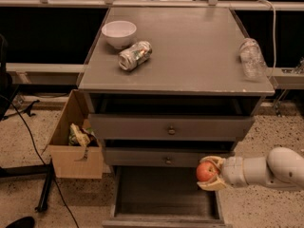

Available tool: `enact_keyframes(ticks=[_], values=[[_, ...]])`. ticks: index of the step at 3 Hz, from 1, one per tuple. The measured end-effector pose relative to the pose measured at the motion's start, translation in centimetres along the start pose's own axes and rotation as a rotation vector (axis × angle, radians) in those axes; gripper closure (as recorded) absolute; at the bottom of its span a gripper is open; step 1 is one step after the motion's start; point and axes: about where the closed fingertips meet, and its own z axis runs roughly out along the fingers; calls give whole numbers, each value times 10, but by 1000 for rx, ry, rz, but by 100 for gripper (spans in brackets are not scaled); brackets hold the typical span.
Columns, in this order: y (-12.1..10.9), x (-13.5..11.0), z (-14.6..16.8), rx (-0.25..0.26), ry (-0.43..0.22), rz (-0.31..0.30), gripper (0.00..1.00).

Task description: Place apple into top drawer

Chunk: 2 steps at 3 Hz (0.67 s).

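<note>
My gripper [208, 173] comes in from the right on a white arm and is shut on the small red-orange apple [206, 172]. It holds the apple in front of the right part of the middle drawer [142, 156], above the right edge of the open bottom drawer [164, 197]. The top drawer [168, 126] of the grey cabinet sits slightly out, with a dark gap above its front. Its knob [171, 130] is up and to the left of the apple.
On the cabinet top [190, 51] are a white bowl [119, 33], a crushed can [134, 55] lying on its side and a clear plastic bottle [251, 57] at the right edge. An open cardboard box [76, 137] with trash stands on the floor at the left. A black cable [28, 127] runs across the floor.
</note>
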Motion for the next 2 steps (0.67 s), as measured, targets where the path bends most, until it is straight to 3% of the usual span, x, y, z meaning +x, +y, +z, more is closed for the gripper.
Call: enact_keyframes(ticks=[2], values=[[11,73,90,-69,67,-59,100]])
